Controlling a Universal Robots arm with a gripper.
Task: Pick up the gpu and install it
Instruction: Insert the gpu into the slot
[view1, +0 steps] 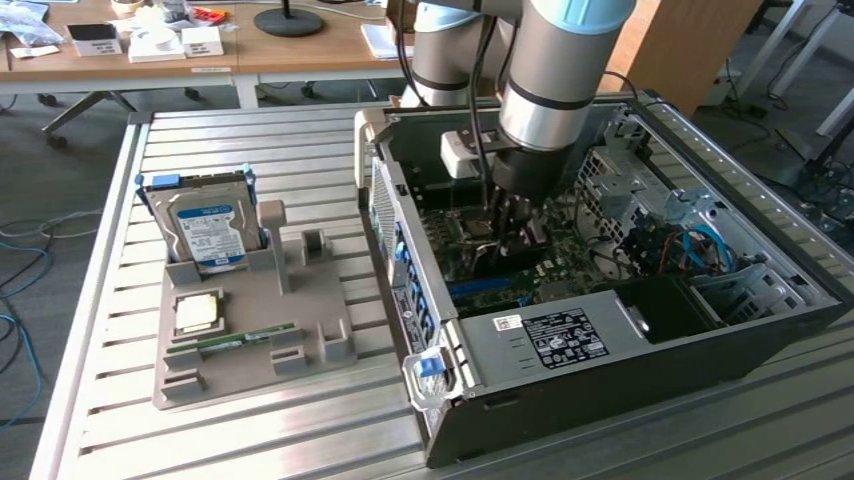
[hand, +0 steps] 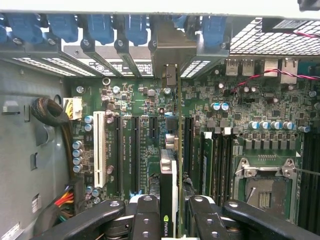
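Wrist view: black end effector (hand: 173, 212) clamped on one thin green-black gpu card (hand: 168, 172), edge-on over green motherboard (hand: 135, 100). Exterior view: one silver blue-labelled hard drive (view1: 211, 228) by slatted metal tabletop (view1: 267, 140) edge.

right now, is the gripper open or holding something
gripper: shut on the gpu, card held edge-on between its fingers.

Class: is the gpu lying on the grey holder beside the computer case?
No, the tool grips the gpu edge-on over the motherboard.
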